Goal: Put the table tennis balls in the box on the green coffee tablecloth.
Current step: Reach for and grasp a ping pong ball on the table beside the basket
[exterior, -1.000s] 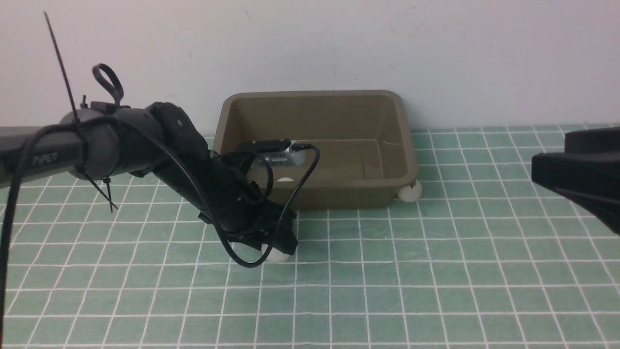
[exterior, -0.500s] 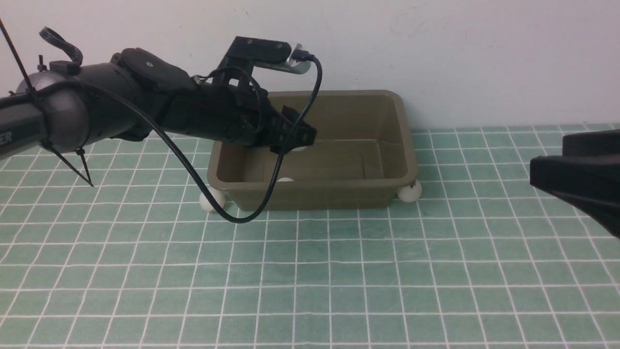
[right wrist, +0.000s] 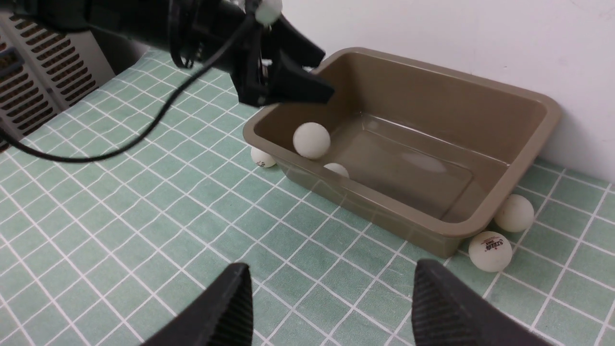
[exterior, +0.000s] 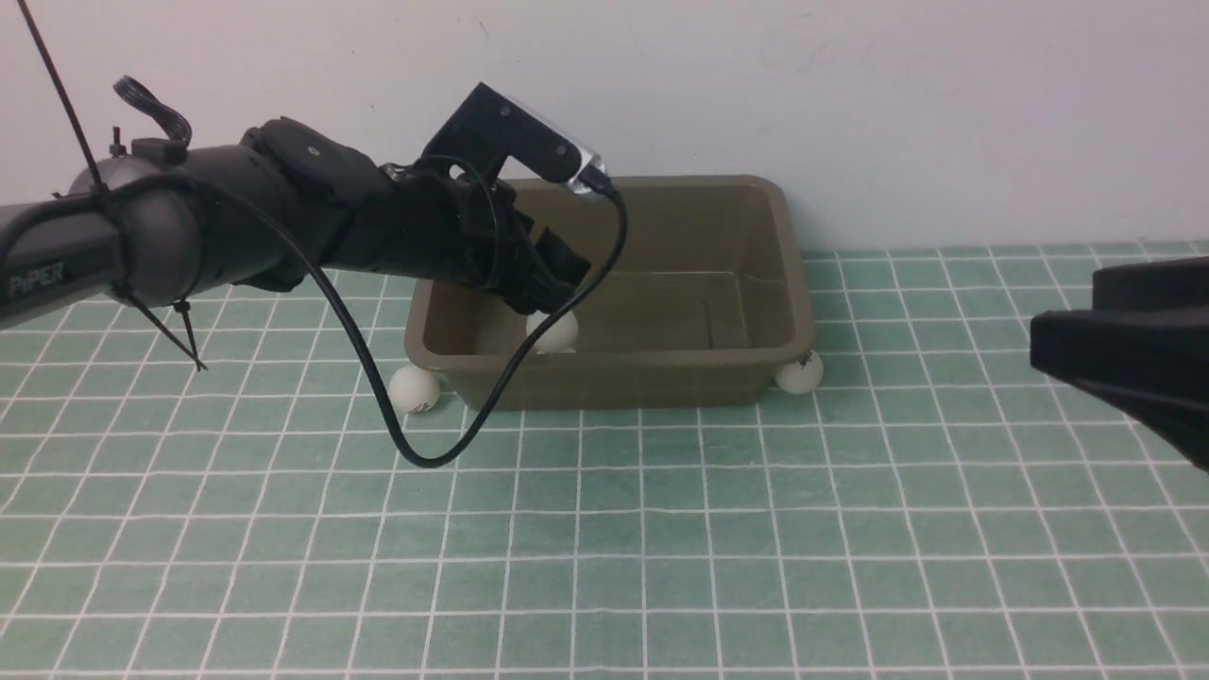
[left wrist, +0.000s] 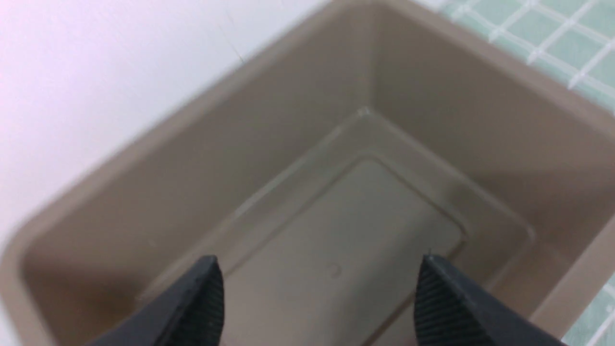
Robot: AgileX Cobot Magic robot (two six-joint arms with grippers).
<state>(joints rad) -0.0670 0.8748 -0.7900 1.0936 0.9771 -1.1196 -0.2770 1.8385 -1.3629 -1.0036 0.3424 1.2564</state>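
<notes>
— Why does the left gripper (left wrist: 319, 269) hover above the box (exterior: 661, 382)?
— To drop cargo: its jaws are spread and empty, and the table tennis ball (exterior: 552, 330) just beneath them looks to be falling in beside a second ball (right wrist: 336, 169).
— The right gripper (right wrist: 331, 269)?
— Spread, empty, well away. Other balls (exterior: 414, 389) wait on the green tablecloth (exterior: 661, 567).

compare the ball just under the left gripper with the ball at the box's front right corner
The gripper-side ball, below the left gripper, is inside the box; the corner ball lies outside on the green tablecloth. The corner ball shows a dark logo; the gripper-side ball shows none. Both are white balls, neither gripped.
</notes>
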